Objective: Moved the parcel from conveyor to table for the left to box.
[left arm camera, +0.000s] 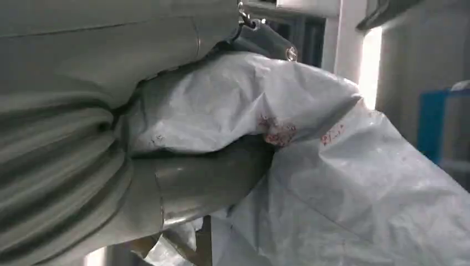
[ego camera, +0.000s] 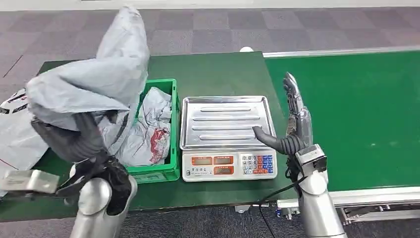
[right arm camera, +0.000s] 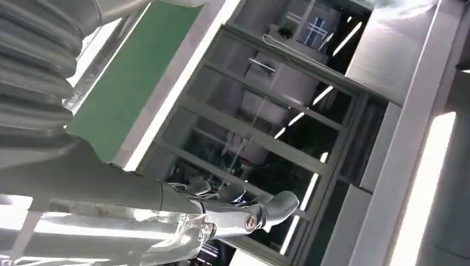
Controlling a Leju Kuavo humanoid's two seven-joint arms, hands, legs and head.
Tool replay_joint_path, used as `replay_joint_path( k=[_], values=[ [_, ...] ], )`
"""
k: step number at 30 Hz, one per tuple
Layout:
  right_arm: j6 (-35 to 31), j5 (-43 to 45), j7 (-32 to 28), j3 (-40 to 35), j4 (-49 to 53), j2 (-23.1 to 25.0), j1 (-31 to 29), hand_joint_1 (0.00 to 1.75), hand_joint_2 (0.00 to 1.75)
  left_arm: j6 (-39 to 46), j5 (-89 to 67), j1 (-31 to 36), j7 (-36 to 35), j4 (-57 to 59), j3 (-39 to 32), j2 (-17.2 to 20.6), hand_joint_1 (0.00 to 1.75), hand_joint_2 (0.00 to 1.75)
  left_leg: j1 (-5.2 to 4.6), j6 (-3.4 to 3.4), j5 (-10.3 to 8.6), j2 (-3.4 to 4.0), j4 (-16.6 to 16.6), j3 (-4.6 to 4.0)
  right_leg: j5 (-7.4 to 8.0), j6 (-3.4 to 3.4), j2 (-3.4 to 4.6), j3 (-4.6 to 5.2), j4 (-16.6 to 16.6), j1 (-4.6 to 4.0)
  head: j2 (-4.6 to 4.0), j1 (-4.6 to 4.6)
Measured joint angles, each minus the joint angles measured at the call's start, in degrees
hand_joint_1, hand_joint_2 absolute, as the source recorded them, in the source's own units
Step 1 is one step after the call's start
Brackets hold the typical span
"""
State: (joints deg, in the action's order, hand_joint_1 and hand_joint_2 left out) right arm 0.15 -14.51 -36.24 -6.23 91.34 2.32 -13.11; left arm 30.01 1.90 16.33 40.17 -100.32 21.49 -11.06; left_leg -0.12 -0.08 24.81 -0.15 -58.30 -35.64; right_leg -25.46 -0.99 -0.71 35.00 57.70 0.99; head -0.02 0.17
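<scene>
The left hand (ego camera: pixel 81 141) grips a grey parcel (ego camera: pixel 94 79) from beneath, the bag draped over its dark fingers. The parcel's long axis runs upward and away from the robot, its crumpled tip highest, above the near-left edge of the green crate (ego camera: pixel 166 168). The left wrist view adds the thumb (left arm camera: pixel 210 177) pressed into the plastic and red print there. The right hand (ego camera: pixel 292 121) stands empty, fingers extended and apart, beside the scale (ego camera: pixel 228 163), near the conveyor (ego camera: pixel 356 119).
</scene>
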Motion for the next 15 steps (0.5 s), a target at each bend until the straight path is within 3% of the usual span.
replay_joint_path(
  k=[3,6,10,15],
  values=[
    [0.0,0.0,0.0,0.0,0.0,0.0,0.0,0.00,1.75,1.0,-1.3,-1.6,0.0,-4.0,-2.3,-0.7,1.75,1.75,0.00,0.00,0.00,0.03,0.0,0.01,0.01,0.01,0.01,0.00,0.0,0.00,0.02,0.00],
    [0.0,-0.1,0.1,0.0,0.0,0.0,0.0,0.00,1.75,8.1,-8.5,-1.8,0.0,-4.8,-2.6,-0.1,1.75,1.75,0.00,0.00,0.00,-0.01,0.0,0.02,0.00,0.00,-0.03,-0.02,0.0,0.00,0.02,0.00],
    [0.0,-0.3,0.2,0.0,0.0,0.0,-0.1,0.00,1.75,8.8,-14.4,-1.3,-0.6,1.5,-2.6,0.9,1.75,1.75,0.00,0.00,-0.01,-0.02,0.0,0.04,0.00,0.00,-0.04,-0.01,0.0,0.00,0.02,0.00],
    [0.0,-1.6,0.1,0.0,0.0,0.0,0.2,0.00,1.75,4.7,-25.5,2.6,-11.9,19.2,-2.6,1.2,1.75,1.75,-0.02,0.02,-0.03,0.03,0.0,0.07,0.11,0.00,0.02,-0.02,0.0,0.02,0.02,0.00]
  ],
)
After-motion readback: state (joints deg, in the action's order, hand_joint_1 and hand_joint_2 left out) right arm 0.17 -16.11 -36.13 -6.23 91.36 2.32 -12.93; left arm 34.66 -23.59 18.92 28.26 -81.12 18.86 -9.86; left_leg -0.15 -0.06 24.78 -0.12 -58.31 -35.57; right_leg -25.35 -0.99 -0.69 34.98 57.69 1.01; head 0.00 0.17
